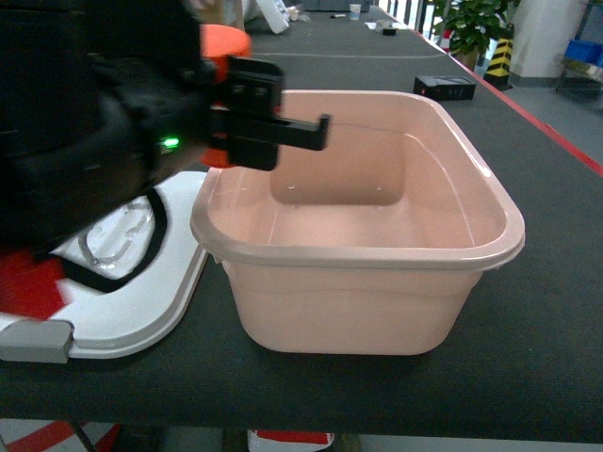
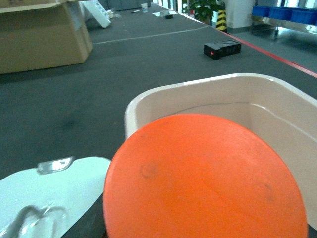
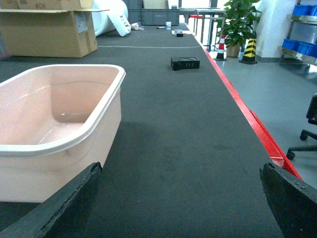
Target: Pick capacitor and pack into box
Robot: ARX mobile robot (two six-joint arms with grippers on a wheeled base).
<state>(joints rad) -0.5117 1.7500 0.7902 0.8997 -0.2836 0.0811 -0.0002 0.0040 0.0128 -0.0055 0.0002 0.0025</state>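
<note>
The capacitor is a fat orange cylinder; its round end fills the bottom of the left wrist view and hides the fingers there. My left gripper is shut on it, hovering over the left rim of the box, an empty pale pink tub. One black finger reaches over the tub's inside. The box's white lid lies flat to the left of the tub. My right gripper is open over bare mat to the right of the tub, with nothing between its fingers.
A black device lies on the dark mat beyond the tub. A brown cardboard carton stands far back on the left. The table's red edge runs along the right, with blue bins beyond it.
</note>
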